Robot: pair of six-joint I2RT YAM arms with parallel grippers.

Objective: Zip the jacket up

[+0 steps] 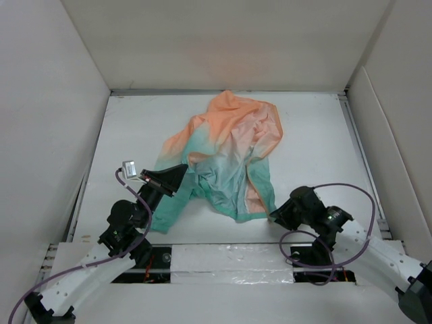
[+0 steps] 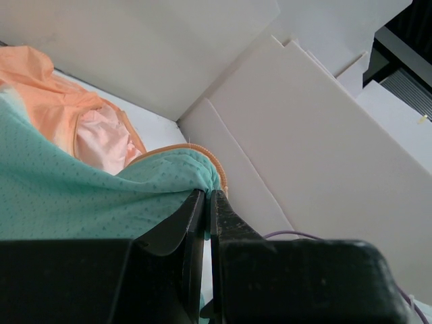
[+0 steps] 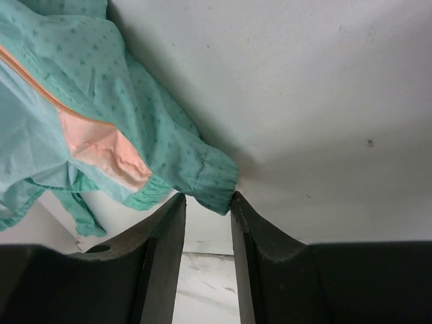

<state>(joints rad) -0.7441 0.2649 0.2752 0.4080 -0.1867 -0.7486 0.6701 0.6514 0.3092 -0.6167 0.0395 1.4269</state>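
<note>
The jacket (image 1: 229, 148) lies crumpled mid-table, orange at the far side and teal toward me. My left gripper (image 1: 181, 177) is at its near-left teal edge. In the left wrist view that gripper (image 2: 207, 196) is shut on a fold of teal fabric (image 2: 67, 196), with the orange zipper edge (image 2: 219, 169) curving just above the tips. My right gripper (image 1: 273, 214) sits at the jacket's near-right corner. In the right wrist view it (image 3: 206, 199) stands open, a teal corner of the bottom hem resting at its fingertips. An orange zipper line (image 3: 40, 88) crosses the fabric at upper left.
White walls (image 1: 40, 101) enclose the table (image 1: 317, 142) on the left, back and right. A purple cable (image 1: 358, 196) loops over the right arm and another (image 1: 131, 192) over the left. A foil-covered strip (image 1: 229, 260) runs along the near edge between the arm bases.
</note>
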